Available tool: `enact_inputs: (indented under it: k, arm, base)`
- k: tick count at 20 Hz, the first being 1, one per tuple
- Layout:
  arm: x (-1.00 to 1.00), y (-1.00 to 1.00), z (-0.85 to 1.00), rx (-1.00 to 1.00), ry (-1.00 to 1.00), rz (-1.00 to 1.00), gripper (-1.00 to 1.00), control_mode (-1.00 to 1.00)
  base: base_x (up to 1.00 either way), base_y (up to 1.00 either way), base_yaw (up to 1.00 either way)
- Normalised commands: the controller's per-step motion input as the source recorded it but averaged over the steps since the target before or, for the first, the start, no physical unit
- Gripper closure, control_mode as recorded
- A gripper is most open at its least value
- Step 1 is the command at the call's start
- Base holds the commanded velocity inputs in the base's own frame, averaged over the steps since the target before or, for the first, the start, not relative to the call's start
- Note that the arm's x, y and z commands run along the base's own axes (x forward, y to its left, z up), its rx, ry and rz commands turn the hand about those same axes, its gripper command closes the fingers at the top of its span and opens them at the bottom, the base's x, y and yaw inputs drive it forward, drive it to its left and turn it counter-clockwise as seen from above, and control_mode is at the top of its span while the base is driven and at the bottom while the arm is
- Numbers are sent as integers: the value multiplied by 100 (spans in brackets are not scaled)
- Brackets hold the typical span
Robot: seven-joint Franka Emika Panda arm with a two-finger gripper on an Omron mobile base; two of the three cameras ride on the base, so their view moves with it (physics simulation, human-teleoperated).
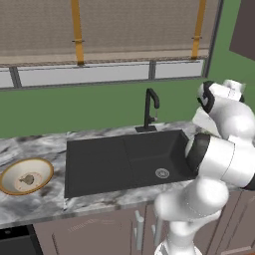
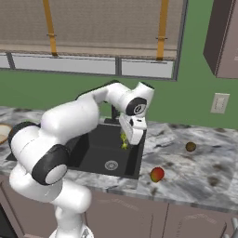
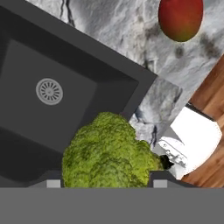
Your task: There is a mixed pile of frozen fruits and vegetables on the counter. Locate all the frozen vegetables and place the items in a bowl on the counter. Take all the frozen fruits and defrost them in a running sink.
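The sink (image 1: 129, 162) serves as the landmark here. Far to its left on the counter (image 1: 30, 147) sits the bowl (image 1: 26, 175), already holding the brownish-grey lump (image 1: 27, 180). Over the sink's right-hand edge hangs the gripper (image 2: 124, 142), its jaws closed on the broccoli (image 3: 107, 153), whose green head bulges between the finger tips in the hand view, above the basin's corner and rim. To the right of the sink, near the counter's front edge, lies the red-orange fruit (image 2: 157, 175); further right and back rests the small brown fruit (image 2: 190, 147), well apart from it. The step in hand looks like carrying the broccoli across to the bowl. Doing it well means keeping the grip steady, since the floret is lumpy and could twist loose, and holding it high enough to pass over the basin and clear the faucet (image 1: 151, 110) standing at the sink's back rim. The floret should only be let go once it is squarely over the bowl's cream inside, low enough not to bounce out.
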Motion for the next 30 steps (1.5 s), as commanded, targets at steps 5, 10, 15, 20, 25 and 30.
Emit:
enact_inputs:
  k: [5, 10, 15, 20, 25, 30]
  arm:
    - [-13, 100, 50, 0, 4, 0, 100, -100]
    - [-23, 100, 48, -3, 12, 1, 100, -100]
    - [-20, 100, 42, -9, 15, 4, 100, -100]
    - [-8, 100, 41, -21, 19, 20, 100, -100]
    - [0, 100, 24, -20, 10, 13, 100, -100]
    - [-6, 100, 4, -4, -10, 0, 100, -100]
  base:
    - [0, 0, 0]
    - [0, 0, 0]
    - [0, 0, 0]
    - [0, 0, 0]
    - [0, 0, 0]
    - [0, 0, 0]
